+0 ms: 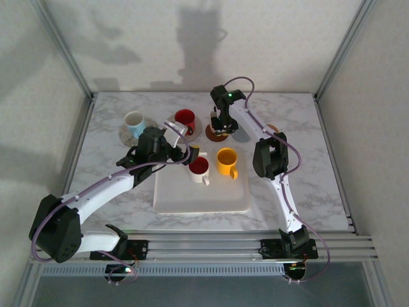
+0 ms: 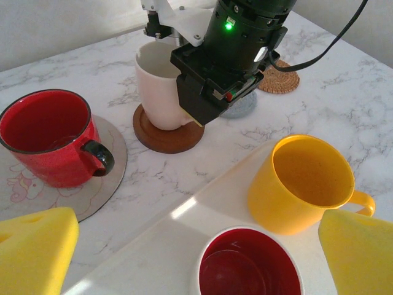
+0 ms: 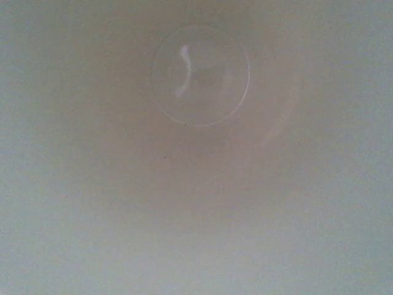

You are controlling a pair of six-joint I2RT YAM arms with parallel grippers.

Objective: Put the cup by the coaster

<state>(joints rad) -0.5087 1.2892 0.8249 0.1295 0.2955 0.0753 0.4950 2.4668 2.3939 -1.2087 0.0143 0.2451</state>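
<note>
The right claw (image 1: 218,126), a black block with black fingers, hangs straight down over a pale pink, smooth-glazed cup (image 2: 158,86). Whether its fingers pinch the rim cannot be told. The right wrist camera looks directly into the cup: a glossy pale interior with a round flat bottom. The cup stands upright on a round, dark brown wooden coaster (image 2: 167,136) on the marble-patterned white tabletop (image 2: 344,104).

Just beside the brown coaster, to its right, lies a flat grey round coaster (image 2: 244,108), partly hidden by the claw. Beyond that lies a tan woven round coaster (image 2: 280,79). That makes three coasters.

The left claw (image 2: 196,252) is spread wide and holds nothing. Its two yellow foam pads (image 2: 37,249) sit at the lower corners of the left wrist view. Between them, below, is a white cup with a glossy red inside (image 2: 249,270). Near it is a matte yellow handled cup (image 2: 301,181). Both stand on a flat white rectangular tray (image 1: 201,192) with rounded corners.

To the left of the brown coaster, a shiny red mug with a black handle (image 2: 49,138) sits on a round grey saucer printed with a faint cartoon (image 2: 104,169). Farther left, a pale blue cup with a white inside (image 1: 134,121) sits on a patterned saucer (image 1: 124,134).

In all there are five cups, two saucers and one tray.
</note>
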